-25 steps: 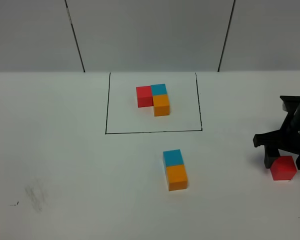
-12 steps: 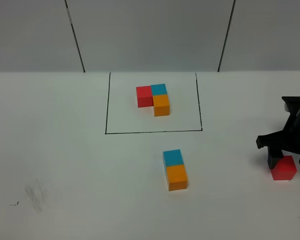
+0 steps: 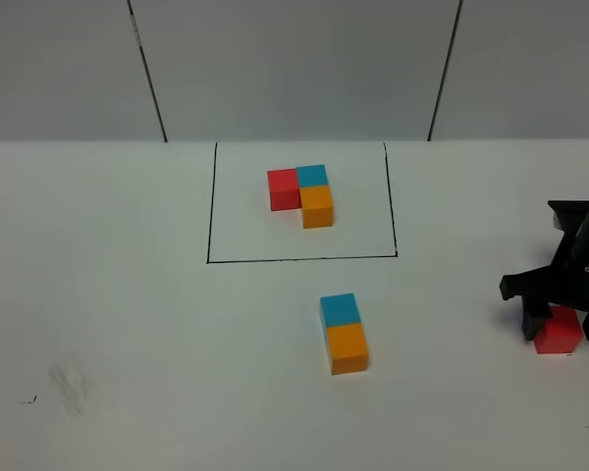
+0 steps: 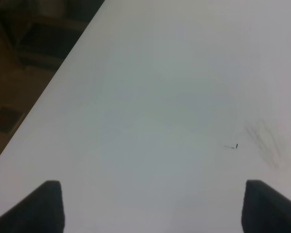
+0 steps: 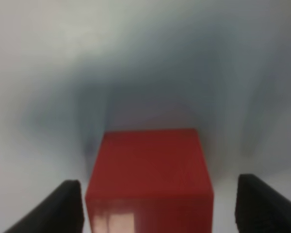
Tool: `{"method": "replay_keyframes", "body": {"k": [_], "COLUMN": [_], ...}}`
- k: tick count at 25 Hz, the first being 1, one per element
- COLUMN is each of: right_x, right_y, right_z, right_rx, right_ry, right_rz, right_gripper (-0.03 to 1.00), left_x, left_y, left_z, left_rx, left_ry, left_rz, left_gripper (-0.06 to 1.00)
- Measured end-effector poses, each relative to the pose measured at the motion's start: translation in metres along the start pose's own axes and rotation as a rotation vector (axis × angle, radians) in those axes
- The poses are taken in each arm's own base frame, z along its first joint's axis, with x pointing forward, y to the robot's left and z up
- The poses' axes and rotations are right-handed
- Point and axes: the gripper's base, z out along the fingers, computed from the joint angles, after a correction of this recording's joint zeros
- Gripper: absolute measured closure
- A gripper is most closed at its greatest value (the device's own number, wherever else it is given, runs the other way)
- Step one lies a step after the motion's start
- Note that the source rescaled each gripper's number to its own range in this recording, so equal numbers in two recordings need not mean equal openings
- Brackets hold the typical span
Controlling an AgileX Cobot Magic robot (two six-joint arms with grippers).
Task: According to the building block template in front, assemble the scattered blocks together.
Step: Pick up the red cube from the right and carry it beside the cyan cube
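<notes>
The building block template (image 3: 301,196), a small red, blue and orange L-shaped cluster, sits inside a thin black rectangle outline (image 3: 299,260). Of the scattered blocks, a blue block (image 3: 340,309) touches an orange block (image 3: 348,348) at the table's middle. The red block (image 3: 560,334) rests at the far right. My right gripper (image 3: 562,324) stands open astride it, one finger on each side. In the right wrist view the red block (image 5: 150,179) lies between the right gripper's (image 5: 165,206) fingers with gaps on both sides. My left gripper (image 4: 153,208) is open over bare table.
The white table (image 3: 128,294) carries a faint grey smudge (image 3: 69,381) and a small black mark (image 4: 231,146) at the front left. The table's left edge (image 4: 43,97) drops off to a dark floor. A grey wall stands behind.
My right gripper has come down over the red block, so its fingers now flank the block instead of being a little higher above it. The block and the left gripper have stayed put.
</notes>
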Motion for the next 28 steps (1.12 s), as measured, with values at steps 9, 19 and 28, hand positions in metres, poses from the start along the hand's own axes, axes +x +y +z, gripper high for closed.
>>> {"method": "replay_keyframes", "body": {"k": [9,19,28], "right_x": [-0.0014,-0.002,0.0007], "right_y": [0.0012,0.002,0.0029], "right_z": [0.0061,0.0061,0.006], "right_rx": [-0.013,-0.022,-0.031], "right_ry": [0.002,-0.004,0.026], "right_rz": [0.012,0.019,0.028], "right_gripper": [0.63,0.97,0.97], "left_x": [0.0,0.0,0.0], "left_y": [0.0,0.0,0.0], "left_z": [0.0,0.0,0.0], "left_rx": [0.0,0.0,0.0], "left_ry": [0.0,0.0,0.0], "left_rz": [0.0,0.0,0.0], "left_gripper": [0.1,0.1,0.1]}}
